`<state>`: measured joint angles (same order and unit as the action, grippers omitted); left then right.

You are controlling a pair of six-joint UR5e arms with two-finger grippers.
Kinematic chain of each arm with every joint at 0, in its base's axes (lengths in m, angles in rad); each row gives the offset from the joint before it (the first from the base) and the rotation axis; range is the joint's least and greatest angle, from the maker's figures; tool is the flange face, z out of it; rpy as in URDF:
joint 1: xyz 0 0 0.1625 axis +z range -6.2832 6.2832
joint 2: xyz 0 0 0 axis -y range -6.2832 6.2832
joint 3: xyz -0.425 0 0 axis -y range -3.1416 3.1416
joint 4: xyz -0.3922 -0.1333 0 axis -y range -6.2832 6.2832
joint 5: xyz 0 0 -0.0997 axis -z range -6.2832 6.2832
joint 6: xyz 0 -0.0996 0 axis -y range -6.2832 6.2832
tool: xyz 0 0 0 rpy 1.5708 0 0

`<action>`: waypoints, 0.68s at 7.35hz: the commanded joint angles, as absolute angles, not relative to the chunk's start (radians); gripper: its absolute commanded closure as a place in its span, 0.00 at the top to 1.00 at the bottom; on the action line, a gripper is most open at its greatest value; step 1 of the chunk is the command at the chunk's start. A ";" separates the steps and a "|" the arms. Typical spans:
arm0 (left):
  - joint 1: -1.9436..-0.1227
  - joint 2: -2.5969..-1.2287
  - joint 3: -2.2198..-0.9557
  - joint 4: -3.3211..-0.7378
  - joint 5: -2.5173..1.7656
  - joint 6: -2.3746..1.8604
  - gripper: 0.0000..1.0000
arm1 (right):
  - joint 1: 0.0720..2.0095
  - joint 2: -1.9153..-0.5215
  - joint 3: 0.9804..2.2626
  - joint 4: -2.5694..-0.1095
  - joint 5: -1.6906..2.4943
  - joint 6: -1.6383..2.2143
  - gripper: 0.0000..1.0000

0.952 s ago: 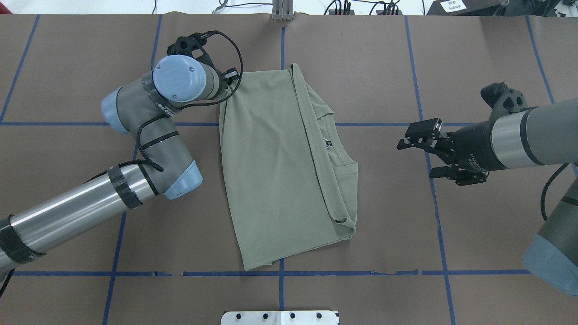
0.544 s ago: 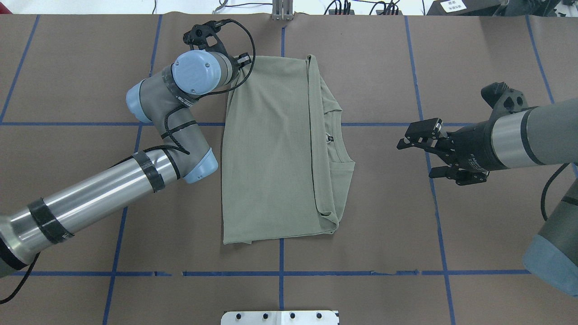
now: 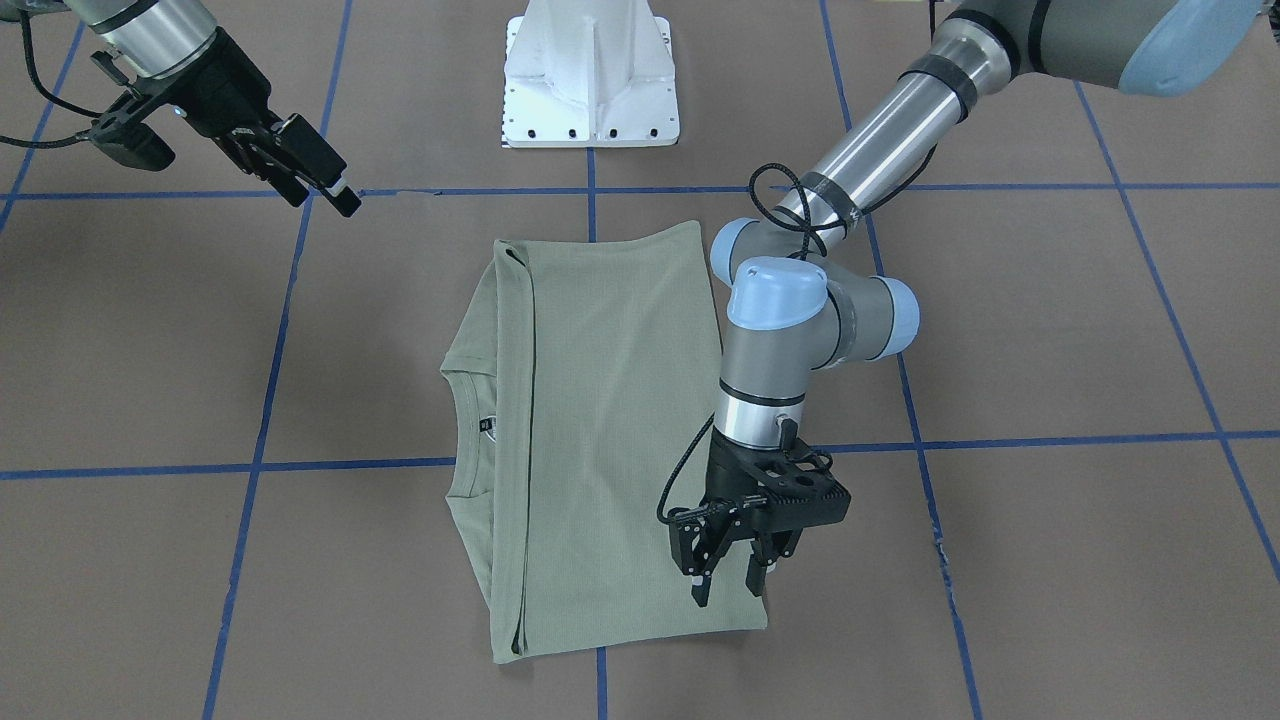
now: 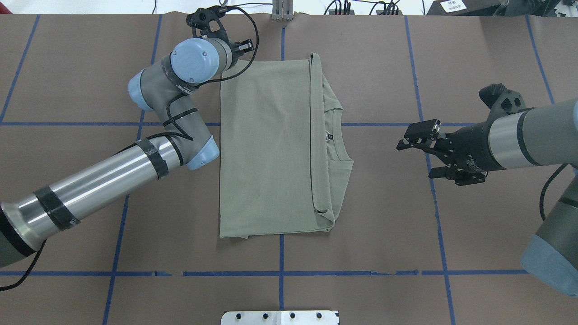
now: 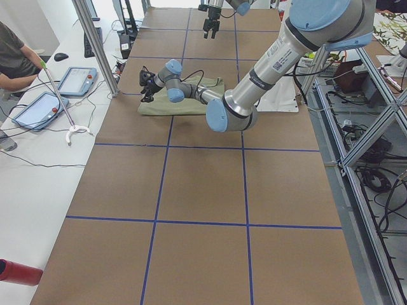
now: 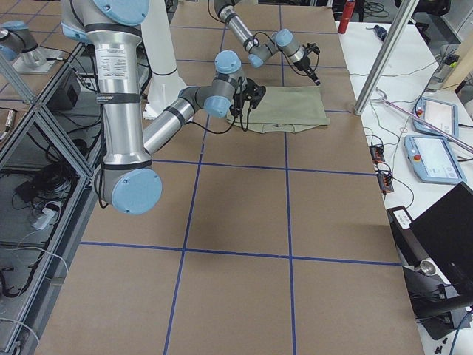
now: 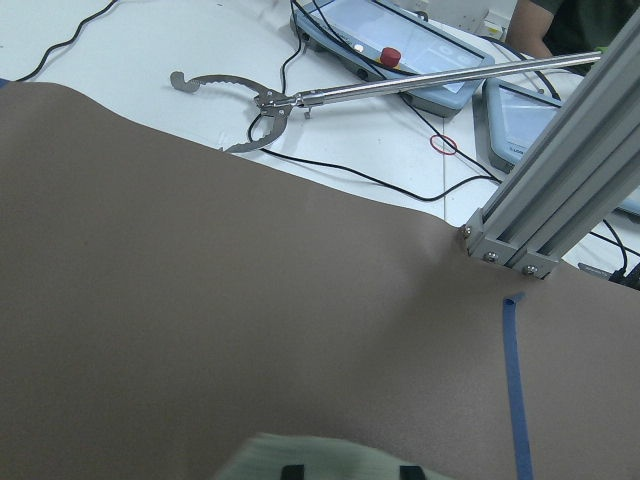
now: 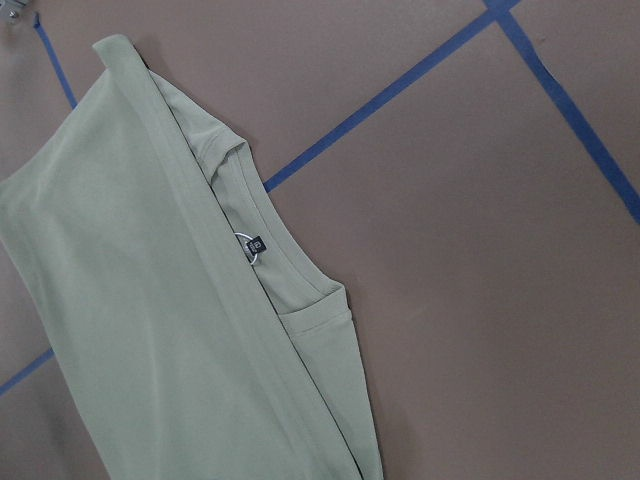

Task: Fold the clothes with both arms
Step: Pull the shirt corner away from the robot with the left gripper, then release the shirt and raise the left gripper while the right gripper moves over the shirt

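The pale sage-green shirt [image 4: 266, 153] lies folded lengthwise in the middle of the table, neck and black label [image 4: 329, 136] towards the right arm. It also shows in the front view [image 3: 600, 430] and the right wrist view [image 8: 150, 330]. My left gripper [image 3: 730, 590] hangs just over the shirt's far left corner, fingers apart with nothing between them. In the left wrist view the shirt's edge [image 7: 320, 462] shows between the fingertips. In the overhead view my wrist largely hides this gripper. My right gripper [image 4: 417, 156] is open and empty, level with the collar and well to its right.
The white pedestal base [image 3: 592, 75] stands at the robot's side of the table. A metal post [image 4: 282, 11] stands at the far edge, close behind the shirt. Tablets and a grabber tool [image 7: 270, 100] lie beyond that edge. Blue tape lines [image 4: 361, 272] grid the brown table.
My left arm moved away from the robot with the shirt's far left corner. The shirt swung from skewed to square with the tape grid. My right arm stayed still.
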<state>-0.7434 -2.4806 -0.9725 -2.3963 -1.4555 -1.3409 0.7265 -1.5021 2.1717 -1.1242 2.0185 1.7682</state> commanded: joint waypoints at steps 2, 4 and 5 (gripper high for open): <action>-0.811 -2.432 -1.023 -2.344 -1.673 -1.261 1.00 | 0.700 -1.484 2.094 -1.127 2.016 1.632 1.00; -0.811 -2.293 -1.266 -2.172 -1.770 -1.192 1.00 | 0.645 -1.403 2.069 -1.310 1.973 1.481 1.00; -0.813 -2.242 -1.375 -2.092 -1.782 -1.166 1.00 | 0.625 -1.302 2.045 -1.451 1.967 1.407 1.00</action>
